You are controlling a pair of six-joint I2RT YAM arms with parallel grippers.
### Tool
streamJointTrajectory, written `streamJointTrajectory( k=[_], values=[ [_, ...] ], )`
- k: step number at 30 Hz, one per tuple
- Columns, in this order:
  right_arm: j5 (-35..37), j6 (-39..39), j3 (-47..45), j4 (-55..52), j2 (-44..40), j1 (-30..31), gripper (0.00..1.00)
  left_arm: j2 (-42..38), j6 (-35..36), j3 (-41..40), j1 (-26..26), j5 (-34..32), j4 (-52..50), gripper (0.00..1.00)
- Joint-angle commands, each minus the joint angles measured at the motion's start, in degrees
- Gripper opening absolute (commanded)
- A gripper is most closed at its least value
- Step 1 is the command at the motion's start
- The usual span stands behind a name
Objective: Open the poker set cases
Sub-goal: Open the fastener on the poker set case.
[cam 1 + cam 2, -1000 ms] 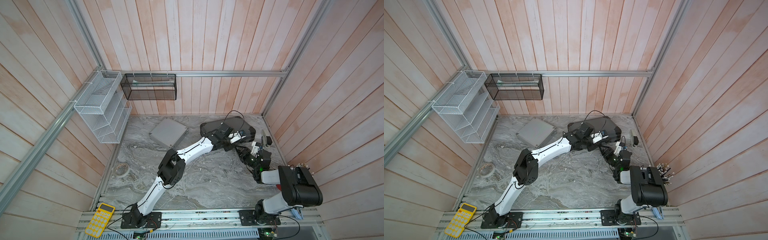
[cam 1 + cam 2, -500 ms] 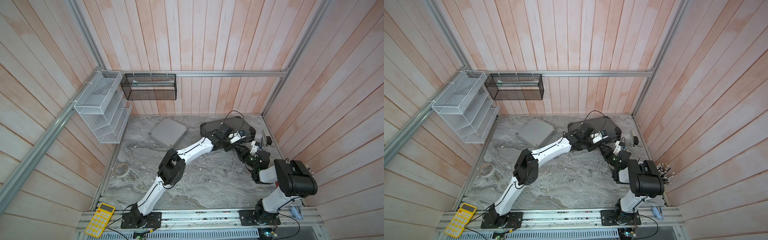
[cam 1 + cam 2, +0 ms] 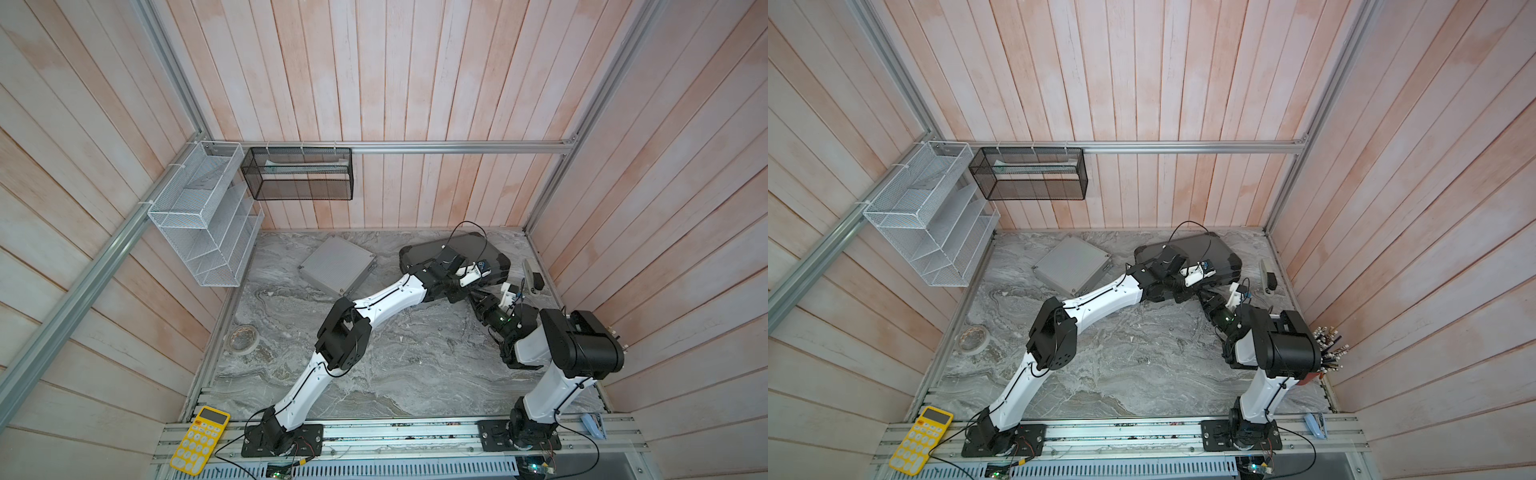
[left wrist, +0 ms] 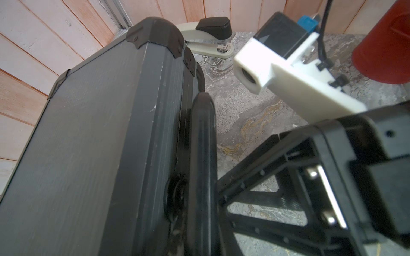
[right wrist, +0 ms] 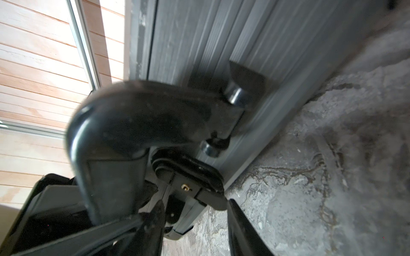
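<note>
The dark grey case (image 3: 473,245) (image 3: 1208,249) with black corners lies shut at the back right, its handle side facing the arms. In the left wrist view its black handle (image 4: 203,144) runs down into my left gripper (image 4: 199,246), which is shut on it. My right gripper (image 5: 195,202) stands open at the same side. Its two fingers straddle the black latch (image 5: 195,177) next to the handle (image 5: 137,115). In a top view both grippers (image 3: 455,293) (image 3: 478,300) sit close together there. The ribbed silver case (image 3: 336,270) (image 3: 1073,270) lies shut to the left, apart from both arms.
A stapler (image 3: 532,276) (image 4: 210,35) lies by the right wall beyond the dark case, and a red cup (image 4: 383,44) stands near it. A tape roll (image 3: 243,337) sits at the left edge. A white mesh rack (image 3: 203,220) and a black mesh basket (image 3: 299,174) hang on the walls.
My right arm's elbow has drifted a little toward the back, with its gripper staying at the case's latch. The left arm and both cases have not moved.
</note>
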Motion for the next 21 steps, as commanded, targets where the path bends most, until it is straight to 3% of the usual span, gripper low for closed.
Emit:
streamJointTrajectory(
  k=[1,7,13,21],
  values=[
    [0.4,-2.0,-0.1,1.2,1.2,0.4,0.50,-3.9,-2.3,6.7,0.1,1.2,10.9,0.00],
    [0.9,-1.9,-0.7,3.9,3.6,0.4,0.50,-3.8,-2.3,6.9,0.2,1.4,10.7,0.00],
    [0.8,2.9,-0.6,14.6,7.0,0.4,0.48,-3.7,-2.8,6.6,0.2,1.9,10.3,0.00],
    [0.1,3.9,1.1,16.2,8.0,1.2,0.47,-3.6,-2.9,6.6,0.2,1.9,10.3,0.00]
  ],
)
